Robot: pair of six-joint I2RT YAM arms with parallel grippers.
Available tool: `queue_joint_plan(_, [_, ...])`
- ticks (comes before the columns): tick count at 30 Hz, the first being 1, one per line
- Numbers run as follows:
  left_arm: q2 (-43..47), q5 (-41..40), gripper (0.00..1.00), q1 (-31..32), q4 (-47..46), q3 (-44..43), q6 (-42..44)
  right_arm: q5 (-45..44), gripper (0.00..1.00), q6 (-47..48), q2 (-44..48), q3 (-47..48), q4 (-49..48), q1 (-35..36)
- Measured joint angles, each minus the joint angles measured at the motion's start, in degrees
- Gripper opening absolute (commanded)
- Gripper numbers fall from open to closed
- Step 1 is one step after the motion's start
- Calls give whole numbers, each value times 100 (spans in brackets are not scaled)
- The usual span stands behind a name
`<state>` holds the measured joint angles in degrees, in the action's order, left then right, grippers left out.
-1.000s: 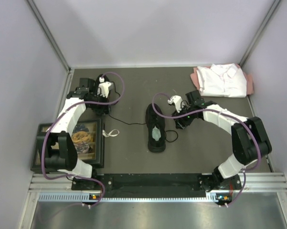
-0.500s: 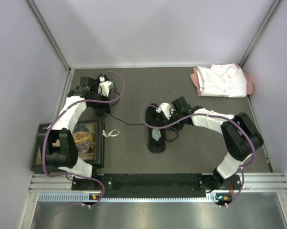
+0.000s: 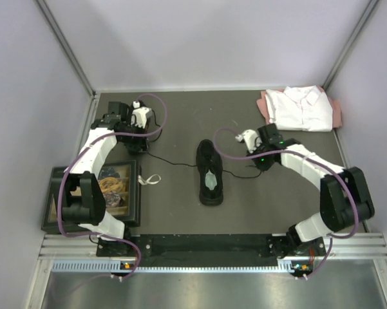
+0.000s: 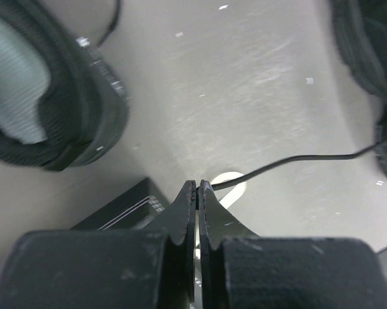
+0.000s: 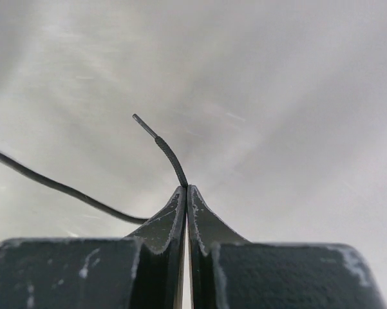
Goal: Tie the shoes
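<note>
One of the black shoes (image 3: 210, 172) lies mid-table, its pale grey insole up. A thin black lace (image 3: 170, 163) runs from it leftwards to my left gripper (image 3: 138, 147). That gripper (image 4: 198, 183) is shut on the lace (image 4: 290, 162). A shoe (image 4: 45, 96) with a grey insole fills the left wrist view's upper left, and more black shoe (image 4: 373, 58) shows at its right edge. To the right of the centre shoe, my right gripper (image 3: 262, 163) (image 5: 186, 187) is shut on the other lace (image 5: 169, 154); a short tip sticks out above the jaws.
A folded white shirt (image 3: 302, 108) on a pink cloth lies at the back right corner. A black framed box (image 3: 132, 193) with small items stands at the left, with a white loop (image 3: 152, 179) (image 4: 235, 187) beside it. Walls close in the table on three sides.
My right gripper reached in to the shoe, shut on a lace and drew it out to the right. The left gripper stayed put, shut on its lace.
</note>
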<state>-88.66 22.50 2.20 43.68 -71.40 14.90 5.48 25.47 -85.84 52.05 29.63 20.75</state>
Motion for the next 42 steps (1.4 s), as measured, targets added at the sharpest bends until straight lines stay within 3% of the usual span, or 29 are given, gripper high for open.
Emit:
queue_joint_plan(6, [0,-581,0,-146,9,-57,13,-164,0,31,494,122,149,-780])
queue_joint_plan(19, [83,-1241,0,-352,4,76,164,-573,0,94,496,-396,-177,-1172])
queue_joint_plan(33, [1202,-433,0,-734,-723,-87,-223,-98,0,-153,671,0,85,-1296])
queue_joint_plan(42, [1578,-728,0,-739,-1169,-96,-444,-92,0,-111,909,85,146,-1366])
